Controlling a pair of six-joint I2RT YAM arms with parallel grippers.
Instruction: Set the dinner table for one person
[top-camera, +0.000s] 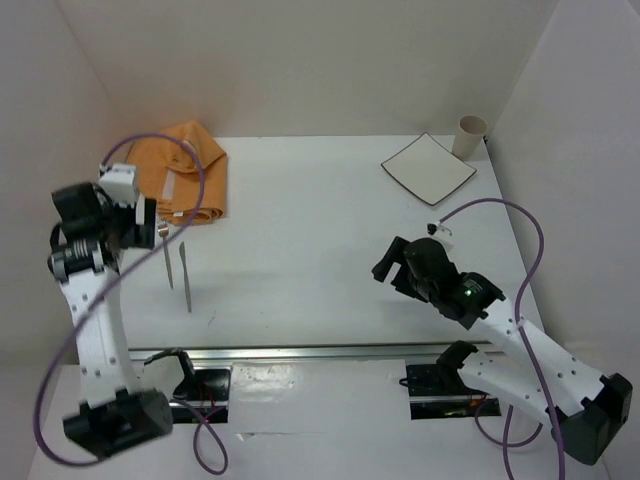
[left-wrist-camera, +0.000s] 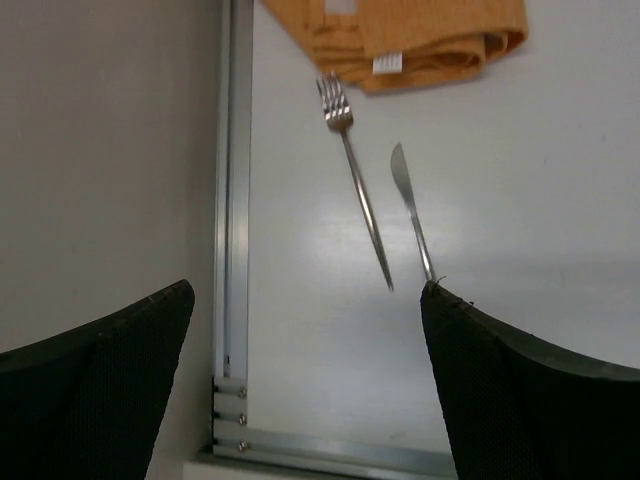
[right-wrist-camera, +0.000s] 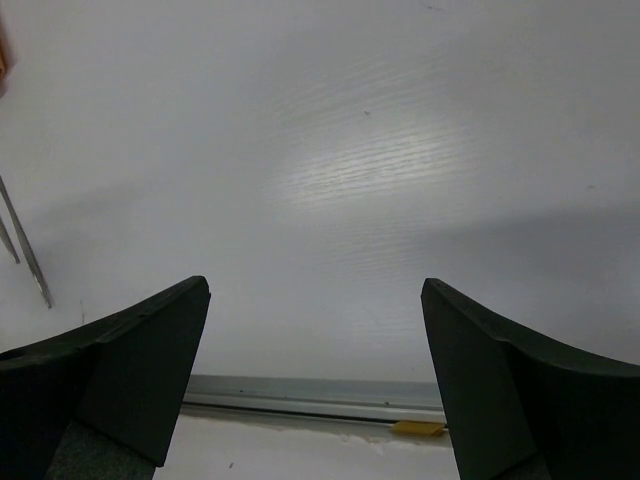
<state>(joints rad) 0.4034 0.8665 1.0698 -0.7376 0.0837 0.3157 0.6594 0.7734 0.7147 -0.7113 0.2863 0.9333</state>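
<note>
My left gripper (left-wrist-camera: 307, 300) hangs wide open above the surface (left-wrist-camera: 520, 180) by its left rail. A fork (left-wrist-camera: 355, 195) and knife (left-wrist-camera: 412, 210) lie just ahead, with the orange placemat (left-wrist-camera: 420, 35) beyond. My right gripper (right-wrist-camera: 315, 290), also open, hovers over the surface's right half. The square plate (top-camera: 428, 167) and cup (top-camera: 470, 135) sit at the far right.

Right tool (right-wrist-camera: 315, 290) hanging over bare white desk (right-wrist-camera: 350, 150), its two dark fingers (right-wrist-camera: 150, 350) spread wide at the bottom corners with nothing between them, just a bright patch of glare on the surface beyond. Along the bottom runs the aluminium rail (right-wrist-camera: 300, 392) of the desk's edge, with a small yellow tab (right-wrist-camera: 415, 428) just below it. Over at the left edge, two thin metal cutlery handles (right-wrist-camera: 25, 245) lie slanted on the desk, well apart from the tool.
</note>
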